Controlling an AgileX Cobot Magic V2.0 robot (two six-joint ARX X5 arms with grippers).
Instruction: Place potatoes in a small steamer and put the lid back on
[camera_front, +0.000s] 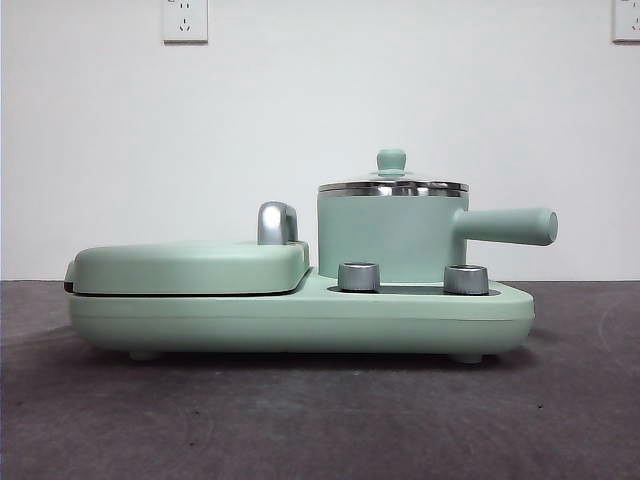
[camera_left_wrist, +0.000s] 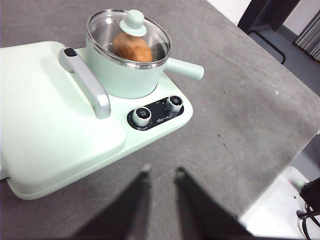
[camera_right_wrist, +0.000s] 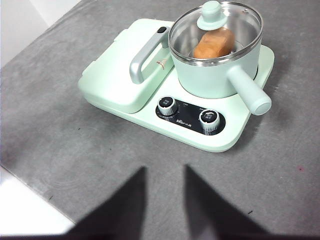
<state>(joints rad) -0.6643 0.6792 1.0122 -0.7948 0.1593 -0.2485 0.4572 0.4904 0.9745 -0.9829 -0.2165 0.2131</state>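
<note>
left wrist view showed the potato (camera_left_wrist: 132, 47) inside the small steamer (camera_left_wrist: 125, 75), under the fragile, slippery glass lid (camera_left_wrist: 128, 36), best gripped by its knob, well ahead of the left gripper (camera_left_wrist: 161, 174)'s parted, empty jaws; the right gripper (camera_right_wrist: 165, 172) likewise.

Even, soft light; glare on the lid (camera_right_wrist: 216, 34) (fingers blurred).
</note>
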